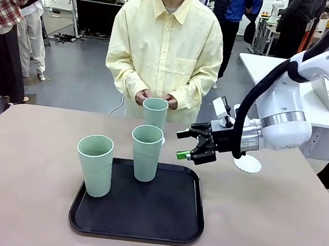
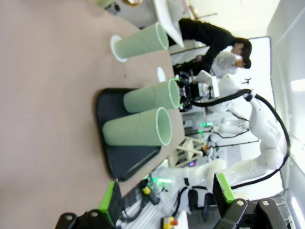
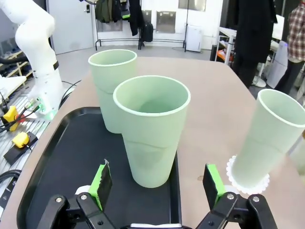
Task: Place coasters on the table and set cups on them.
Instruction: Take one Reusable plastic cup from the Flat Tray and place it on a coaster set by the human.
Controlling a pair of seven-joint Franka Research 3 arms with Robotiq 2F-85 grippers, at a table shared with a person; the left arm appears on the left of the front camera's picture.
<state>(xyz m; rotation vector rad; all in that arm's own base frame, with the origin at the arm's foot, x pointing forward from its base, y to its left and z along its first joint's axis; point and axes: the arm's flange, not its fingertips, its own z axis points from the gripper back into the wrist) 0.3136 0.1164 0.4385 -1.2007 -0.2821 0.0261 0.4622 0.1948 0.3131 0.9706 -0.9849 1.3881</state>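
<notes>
In the front view, the right gripper point(image 1: 193, 146) held its fingers wide apart and empty. The tips were just beside a tall pale mint-green matte cup point(image 1: 146, 152) on the black rounded-square tray point(image 1: 140, 219). Behind the fingers, a thin round white scalloped coaster point(image 1: 248, 164) lay on the beige-pink table point(image 1: 26, 172).

In the left wrist view, the left gripper point(image 2: 167, 200) was also wide and empty, with all three cups well ahead of its fingers.

In the right wrist view, the nearest cup point(image 3: 151, 133) stood straight ahead of the gap, not touching. Another cup point(image 3: 267, 138) stood on a coaster beside the right-hand finger.
</notes>
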